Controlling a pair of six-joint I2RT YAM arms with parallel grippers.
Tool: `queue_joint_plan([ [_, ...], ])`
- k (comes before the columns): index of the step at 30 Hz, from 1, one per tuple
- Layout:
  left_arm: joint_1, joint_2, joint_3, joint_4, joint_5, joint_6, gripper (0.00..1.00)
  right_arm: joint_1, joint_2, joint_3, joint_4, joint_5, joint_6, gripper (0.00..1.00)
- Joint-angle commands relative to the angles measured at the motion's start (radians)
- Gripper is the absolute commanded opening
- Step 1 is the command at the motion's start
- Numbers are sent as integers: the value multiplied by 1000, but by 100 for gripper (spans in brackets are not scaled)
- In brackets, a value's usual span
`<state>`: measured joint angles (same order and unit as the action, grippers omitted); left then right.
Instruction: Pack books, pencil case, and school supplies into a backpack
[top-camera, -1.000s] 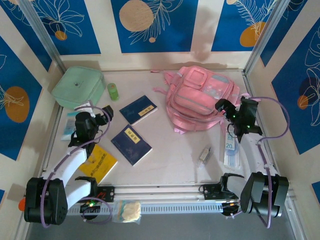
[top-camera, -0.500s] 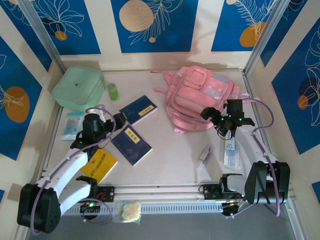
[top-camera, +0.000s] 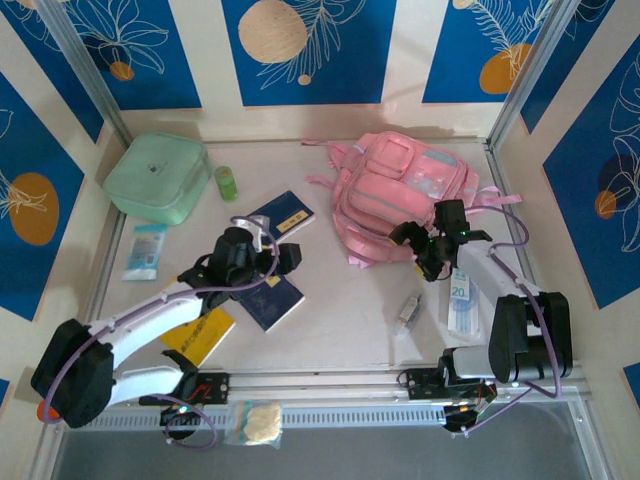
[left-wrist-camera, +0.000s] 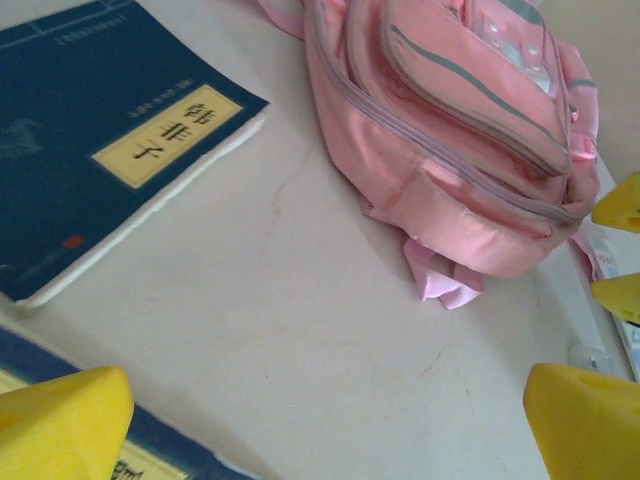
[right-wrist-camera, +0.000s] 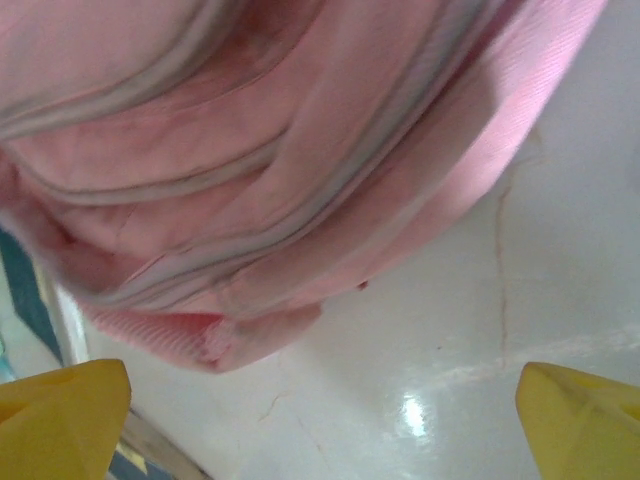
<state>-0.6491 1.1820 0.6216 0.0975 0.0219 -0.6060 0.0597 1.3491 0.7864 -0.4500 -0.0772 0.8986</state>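
The pink backpack (top-camera: 400, 190) lies at the back right, also in the left wrist view (left-wrist-camera: 450, 130) and the right wrist view (right-wrist-camera: 250, 150). One navy book (top-camera: 280, 215) (left-wrist-camera: 100, 150) lies left of it. A second navy book (top-camera: 270, 302) lies nearer, and the yellow book (top-camera: 200, 335) is at the front left. My left gripper (top-camera: 285, 255) (left-wrist-camera: 330, 430) hovers open between the navy books, over bare table. My right gripper (top-camera: 415, 245) (right-wrist-camera: 320, 420) is open at the backpack's near edge. A clear-grey piece (top-camera: 408, 310) and a white-blue packet (top-camera: 462, 300) lie front right. I cannot tell which item is the pencil case.
A mint-green lidded box (top-camera: 158, 178) and a small green bottle (top-camera: 226, 182) stand at the back left, with a teal packet (top-camera: 145, 250) by the left wall. Walls close the table on three sides. Bare table (top-camera: 340, 300) lies between the books and the clear-grey piece.
My left arm has swung right from the left wall to above the navy books. My right gripper has moved left and down to the backpack's near edge. Both stayed open.
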Motion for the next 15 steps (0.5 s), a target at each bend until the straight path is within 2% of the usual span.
queue_joint_plan([
  [1,-45,56,52,48,-31,-14,99,-16,23,54,27,71,47,100],
  [5,-79,133,115,44,-14,1,99,-47,86,92,64,54,37,91],
  [11,-103,209,180,30,-2,18,100,-43,202,160,63,46,-26,72],
  [15,-108,212,184,19,-5,12,99,-23,241,173,66,35,-60,52],
])
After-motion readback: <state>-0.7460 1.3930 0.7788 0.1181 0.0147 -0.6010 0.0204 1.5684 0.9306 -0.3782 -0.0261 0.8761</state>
